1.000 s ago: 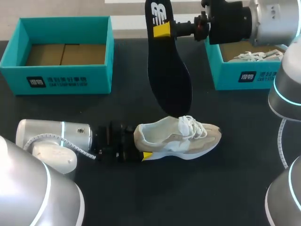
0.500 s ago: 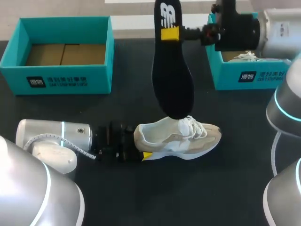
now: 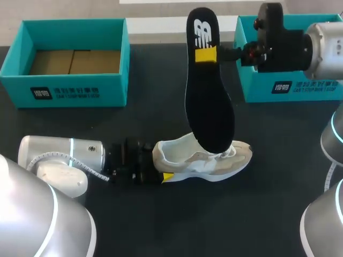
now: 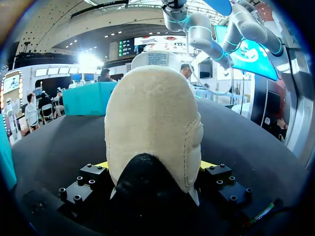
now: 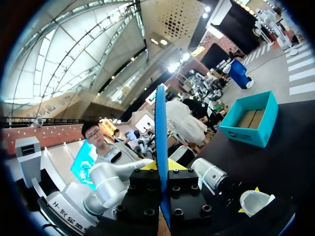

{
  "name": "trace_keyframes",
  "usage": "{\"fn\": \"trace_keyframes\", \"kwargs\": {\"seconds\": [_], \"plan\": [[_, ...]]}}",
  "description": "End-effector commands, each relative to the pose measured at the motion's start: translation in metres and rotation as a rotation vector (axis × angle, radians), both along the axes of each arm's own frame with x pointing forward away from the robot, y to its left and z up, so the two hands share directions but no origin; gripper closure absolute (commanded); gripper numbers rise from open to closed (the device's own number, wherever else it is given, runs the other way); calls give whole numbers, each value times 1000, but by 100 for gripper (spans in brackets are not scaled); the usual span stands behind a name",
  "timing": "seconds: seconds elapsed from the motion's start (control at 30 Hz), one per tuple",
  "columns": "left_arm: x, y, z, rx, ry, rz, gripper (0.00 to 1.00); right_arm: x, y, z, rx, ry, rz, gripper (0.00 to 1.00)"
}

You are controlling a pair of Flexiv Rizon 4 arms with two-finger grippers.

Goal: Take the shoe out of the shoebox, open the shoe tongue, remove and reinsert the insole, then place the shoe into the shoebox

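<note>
The insole [image 3: 210, 107] is pinched near its heel end by the right gripper [image 3: 206, 55] and hangs toe-down over the shoe [image 3: 236, 156], which stands on the table [image 3: 187, 225] with its heel clenched by the left gripper [image 4: 154, 167]. Reinsertion is judged the step in hand: the toe must be steered into the opening and slid forward.

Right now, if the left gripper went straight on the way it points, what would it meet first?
The beige suede sneaker: its heel is held between the left gripper's two fingers.
</note>
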State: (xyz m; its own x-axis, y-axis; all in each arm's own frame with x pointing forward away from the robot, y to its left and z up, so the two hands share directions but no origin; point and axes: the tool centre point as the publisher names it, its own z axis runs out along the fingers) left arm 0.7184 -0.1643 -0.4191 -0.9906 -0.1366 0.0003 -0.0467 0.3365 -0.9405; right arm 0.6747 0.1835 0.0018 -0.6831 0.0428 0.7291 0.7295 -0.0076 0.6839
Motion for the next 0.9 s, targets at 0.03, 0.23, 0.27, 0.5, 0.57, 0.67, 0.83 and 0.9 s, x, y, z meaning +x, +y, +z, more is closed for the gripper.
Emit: {"fn": "trace_keyframes", "kwargs": {"seconds": [0.03, 0.23, 0.27, 0.5, 0.57, 0.67, 0.83, 0.9], "plan": [[-1, 0, 0, 2, 0, 0, 100, -12, 2, -6, 4, 19, -12, 100], [-1, 0, 0, 2, 0, 0, 100, -28, 3, -9, 28, 54, -35, 100], [-1, 0, 0, 2, 0, 0, 100, -31, 3, -9, 24, 66, -46, 100], [-1, 0, 0, 2, 0, 0, 100, -37, 3, -9, 31, 78, -46, 100], [-1, 0, 0, 2, 0, 0, 100, -39, 3, -9, 32, 80, -44, 100], [-1, 0, 0, 2, 0, 0, 100, -39, 2, -9, 27, 80, -44, 100], [-1, 0, 0, 2, 0, 0, 100, -39, 2, -9, 27, 80, -44, 100], [-1, 0, 0, 2, 0, 0, 100, -39, 2, -9, 27, 80, -44, 100]]}}
